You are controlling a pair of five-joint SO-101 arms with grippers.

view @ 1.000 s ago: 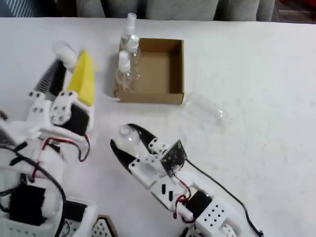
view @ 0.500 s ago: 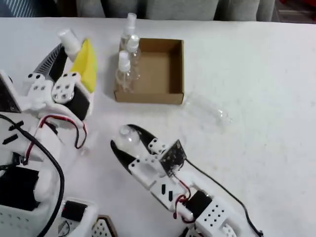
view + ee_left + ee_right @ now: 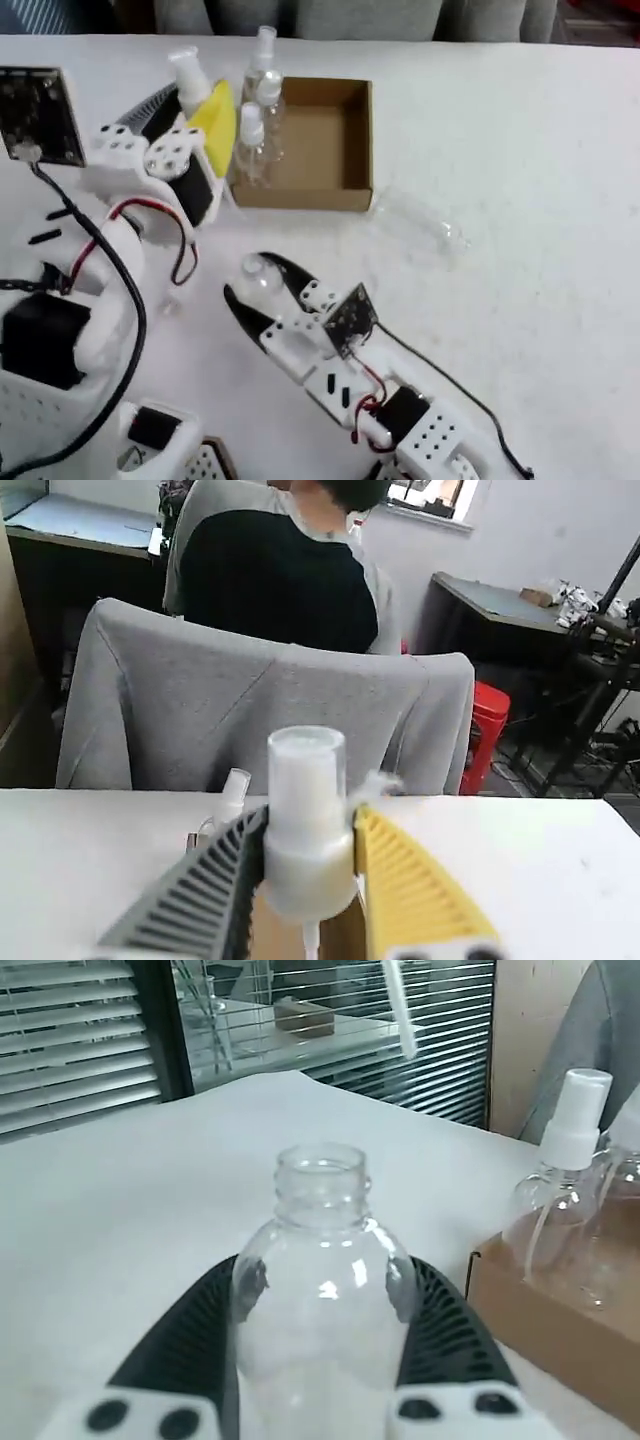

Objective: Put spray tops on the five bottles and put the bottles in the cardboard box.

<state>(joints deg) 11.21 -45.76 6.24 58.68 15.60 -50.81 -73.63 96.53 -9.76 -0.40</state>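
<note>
Left tool (image 3: 308,852) grips 1 spray top (image 3: 306,780), right tool (image 3: 322,1295) 1 bottle (image 3: 320,1210).

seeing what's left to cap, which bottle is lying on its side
The bottle on the table beside the cardboard box; the others stand upright, three in the box, one in the right gripper.

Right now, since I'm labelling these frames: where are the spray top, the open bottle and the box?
spray top (image 3: 305,810), left wrist view, on its cap.
open bottle (image 3: 320,1300), right wrist view, on its clear body.
box (image 3: 300,197), high view, on its front wall.
</note>
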